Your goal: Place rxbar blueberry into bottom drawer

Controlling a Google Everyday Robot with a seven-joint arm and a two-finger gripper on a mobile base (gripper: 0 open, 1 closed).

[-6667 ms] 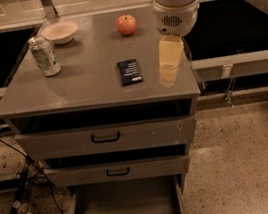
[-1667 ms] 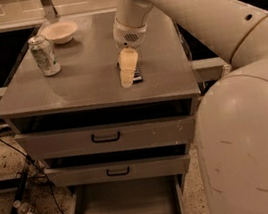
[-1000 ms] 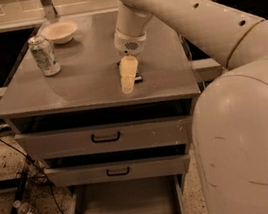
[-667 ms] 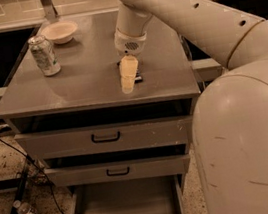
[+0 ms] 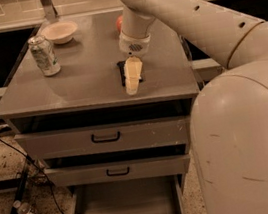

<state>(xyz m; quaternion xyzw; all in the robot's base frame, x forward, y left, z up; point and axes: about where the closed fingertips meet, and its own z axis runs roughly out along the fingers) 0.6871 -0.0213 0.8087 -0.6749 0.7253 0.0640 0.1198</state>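
The end effector (image 5: 133,77) pointed down at the bench (image 5: 81,79), right over the rxbar blueberry (image 5: 122,75), which lay flat and mostly hidden behind it. Whether it was open or closed could not be told. Well below, the bottom drawer (image 5: 124,206) stood pulled out.

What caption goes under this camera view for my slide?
Gripper over the snack bar atop the cabinet, bottom drawer open.
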